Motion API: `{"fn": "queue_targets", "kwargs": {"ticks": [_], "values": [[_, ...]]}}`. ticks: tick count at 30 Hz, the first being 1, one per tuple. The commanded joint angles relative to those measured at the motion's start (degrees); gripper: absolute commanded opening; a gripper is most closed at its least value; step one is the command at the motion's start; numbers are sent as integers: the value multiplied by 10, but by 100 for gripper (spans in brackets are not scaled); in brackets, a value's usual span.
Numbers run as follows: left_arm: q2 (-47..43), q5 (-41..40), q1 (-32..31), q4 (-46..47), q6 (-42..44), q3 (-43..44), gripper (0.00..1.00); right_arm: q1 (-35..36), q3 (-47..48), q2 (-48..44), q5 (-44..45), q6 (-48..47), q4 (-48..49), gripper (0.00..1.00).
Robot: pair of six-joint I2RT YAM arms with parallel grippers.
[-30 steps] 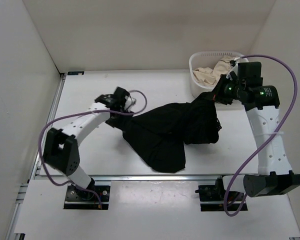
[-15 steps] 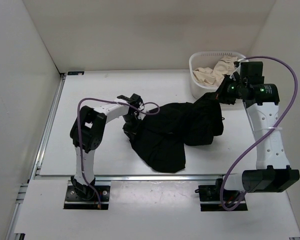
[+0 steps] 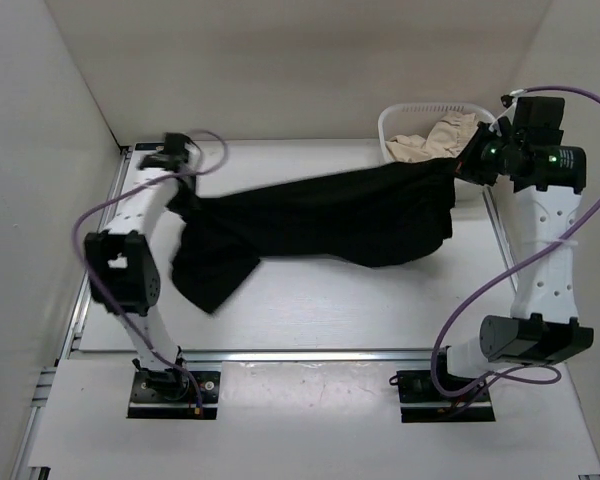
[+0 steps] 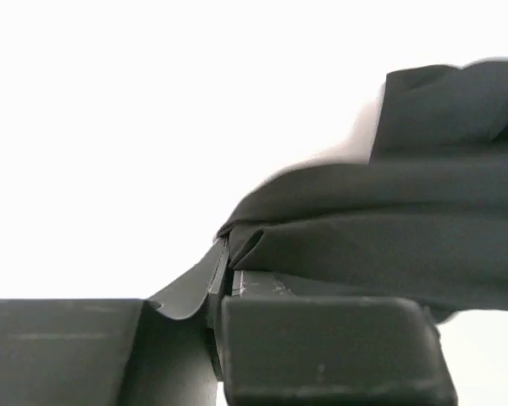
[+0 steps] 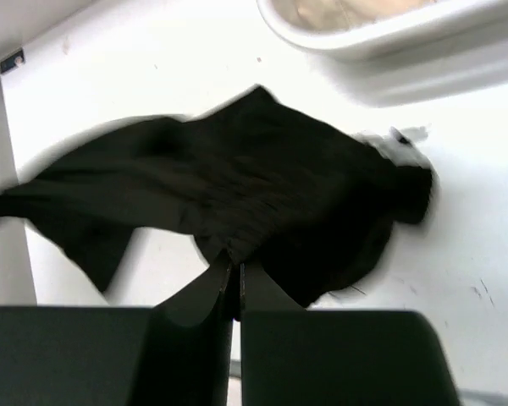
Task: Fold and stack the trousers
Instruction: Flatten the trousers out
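Observation:
The black trousers (image 3: 320, 215) hang stretched across the table between both arms, sagging in the middle, with one end drooping at the left (image 3: 210, 268). My left gripper (image 3: 180, 178) is raised at the far left and shut on the trousers (image 4: 381, 228); the cloth comes out of its closed jaws. At the far right, raised beside the basket, my right gripper (image 3: 464, 163) is shut on the other end of the trousers (image 5: 237, 178), whose fabric bunches at its fingertips (image 5: 234, 264).
A white basket (image 3: 390, 125) with beige garments (image 3: 425, 145) stands at the back right, close behind my right gripper; its rim (image 5: 364, 38) shows in the right wrist view. White walls enclose the table on the left, back and right. A rail runs along the near edge.
My left gripper closed on the trousers near the table's middle and carried that end up to the far left. The right gripper lifted a little. The crumpled trousers are now pulled out long.

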Motion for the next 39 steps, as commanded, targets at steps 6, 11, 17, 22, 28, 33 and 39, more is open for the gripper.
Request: {"fn": "queue_targets", "kwargs": {"ticks": [6, 11, 17, 22, 28, 33, 39], "values": [[-224, -193, 86, -6, 2, 27, 14, 0, -50, -102, 125, -36, -94, 0], [-241, -201, 111, -6, 2, 27, 14, 0, -71, -128, 144, -43, -100, 0], [-227, -201, 111, -1, 2, -37, 14, 0, -290, -128, 9, 14, 36, 0], [-180, -227, 111, 18, 2, -16, 14, 0, -244, -35, -55, 37, 110, 0], [-141, -272, 111, 18, 2, 102, 14, 0, -1, 43, -5, 2, 20, 0], [-235, -251, 91, 2, 2, -55, 14, -5, -165, -85, 91, -5, 23, 0], [-330, -111, 39, -125, 2, -226, 39, -66, -493, -205, 209, 51, 37, 63]]}}
